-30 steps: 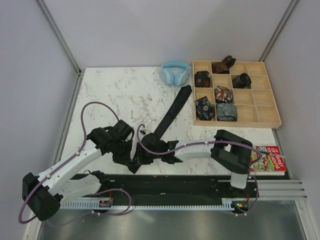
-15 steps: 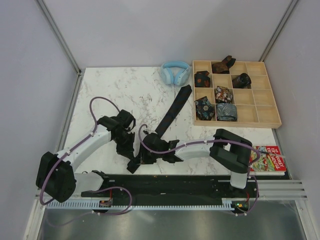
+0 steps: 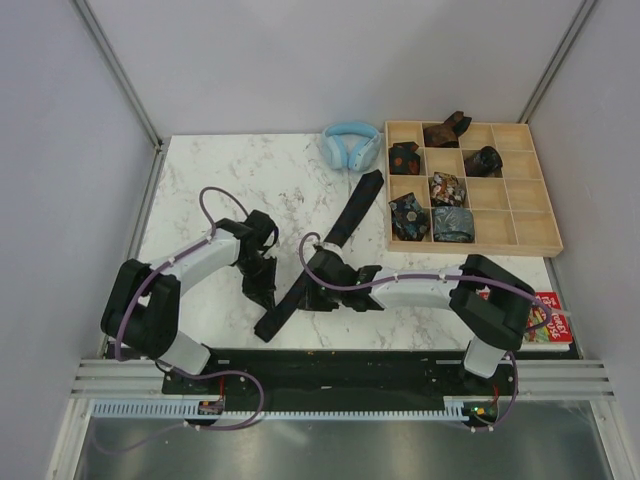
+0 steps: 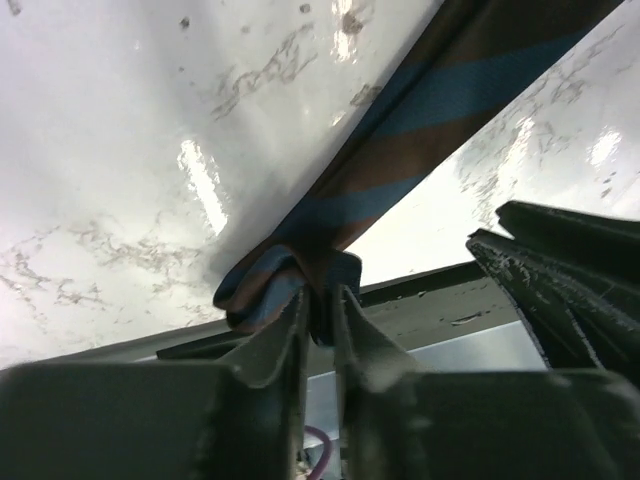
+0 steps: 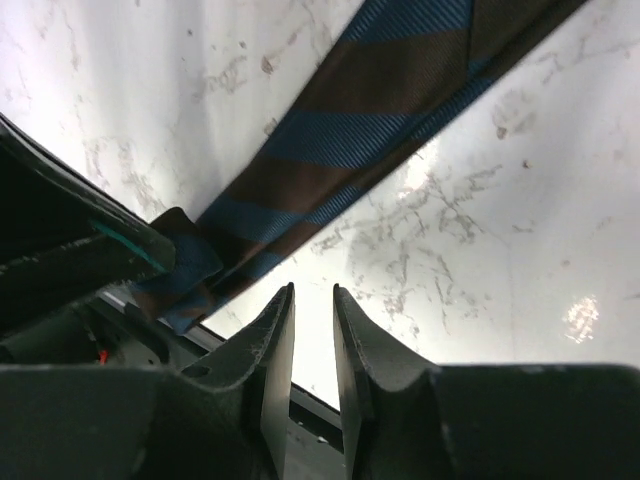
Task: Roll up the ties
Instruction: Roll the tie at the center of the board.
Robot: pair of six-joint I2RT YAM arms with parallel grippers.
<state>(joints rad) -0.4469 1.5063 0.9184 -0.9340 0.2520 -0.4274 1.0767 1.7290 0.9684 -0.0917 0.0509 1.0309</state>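
One long dark tie [image 3: 345, 225] lies diagonally on the marble table, from near the headphones down to the front edge. The wrist views show it as brown with blue stripes [image 4: 420, 130] [image 5: 350, 130]. My left gripper [image 3: 266, 300] [image 4: 320, 300] is slightly open by the tie's folded near end, at the front edge. My right gripper [image 3: 312, 296] [image 5: 312, 300] hovers just right of the tie, jaws a narrow gap apart with nothing between them. Several rolled ties [image 3: 409, 215] sit in the wooden tray.
A wooden compartment tray [image 3: 550, 215] stands at the back right. Light blue headphones [image 3: 350, 145] lie at the back, beside the tie's far end. A colourful book [image 3: 535, 318] lies at the front right. The black rail [image 3: 350, 365] runs along the near edge.
My left arm has swung in from the near left and its gripper now sits farther up the table, beside the tie. My right gripper has moved up and right along the tie.
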